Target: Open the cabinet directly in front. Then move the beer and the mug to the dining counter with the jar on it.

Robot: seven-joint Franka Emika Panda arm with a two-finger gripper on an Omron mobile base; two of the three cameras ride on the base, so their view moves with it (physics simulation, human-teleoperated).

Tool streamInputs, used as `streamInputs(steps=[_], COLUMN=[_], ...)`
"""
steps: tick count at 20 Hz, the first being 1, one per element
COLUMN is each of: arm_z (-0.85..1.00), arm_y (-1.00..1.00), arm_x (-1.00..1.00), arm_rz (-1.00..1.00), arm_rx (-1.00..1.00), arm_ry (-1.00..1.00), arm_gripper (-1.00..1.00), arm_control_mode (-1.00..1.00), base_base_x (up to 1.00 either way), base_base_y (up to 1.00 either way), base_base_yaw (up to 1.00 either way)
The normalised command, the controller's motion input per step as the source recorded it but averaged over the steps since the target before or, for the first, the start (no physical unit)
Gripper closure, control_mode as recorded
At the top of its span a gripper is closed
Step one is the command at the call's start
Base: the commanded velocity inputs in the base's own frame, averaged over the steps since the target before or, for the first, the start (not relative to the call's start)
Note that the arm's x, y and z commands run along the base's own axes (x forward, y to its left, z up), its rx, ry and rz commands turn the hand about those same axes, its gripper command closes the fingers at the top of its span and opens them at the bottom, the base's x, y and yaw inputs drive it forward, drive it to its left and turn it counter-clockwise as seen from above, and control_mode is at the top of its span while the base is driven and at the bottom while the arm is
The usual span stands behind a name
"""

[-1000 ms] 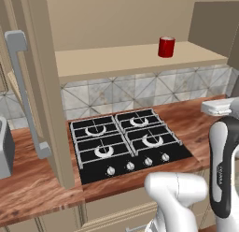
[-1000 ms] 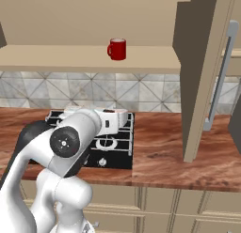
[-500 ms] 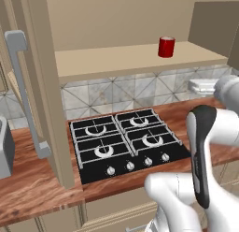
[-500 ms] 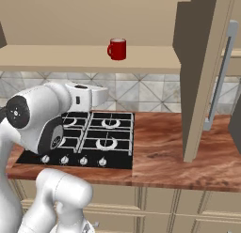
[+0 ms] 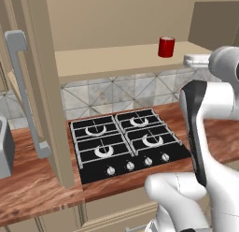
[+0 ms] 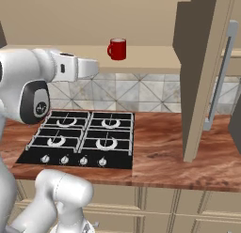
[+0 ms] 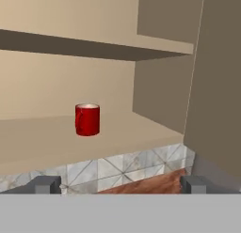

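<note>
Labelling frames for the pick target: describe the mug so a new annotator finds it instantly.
Start at the black four-burner hob set in the wood worktop, then look up past the tiled backsplash to the open beige cabinet. On its lowest shelf stands the mug, upright and alone. It is small and bright red with a side handle, the one red thing among beige surfaces.

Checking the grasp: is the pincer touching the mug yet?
Apart. The hand view shows the mug standing well beyond the pincer, with bare shelf between them.
</note>
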Motion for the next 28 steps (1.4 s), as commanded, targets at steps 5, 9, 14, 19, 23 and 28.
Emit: streamInputs(steps=[5,9,14,19,23,28], arm_z=[0.05,-0.03,-0.06,-0.07,0.0,0.0], arm_y=[0.0,0.2,0.58,0.48,0.1,0.0], arm_x=[0.02,0.04,0.16,0.13,0.02,0.25], arm_rz=[0.0,0.0,0.0,0.0,0.0,0.0], arm_rx=[0.0,0.0,0.0,0.01,0.01,0.0], arm_ry=[0.05,0.01,0.0,0.01,0.01,0.0], arm_gripper=[-1.0,-1.0,-1.0,-1.0,-1.0,-1.0], arm_control_mode=[-1.0,-1.0,-1.0,-1.0,-1.0,-1.0], base_base_x=[0.0,0.0,0.0,0.0,0.0,0.0], base_base_y=[0.0,0.0,0.0,0.0,0.0,0.0], base_base_yaw=[0.0,0.0,0.0,0.0,0.0,0.0])
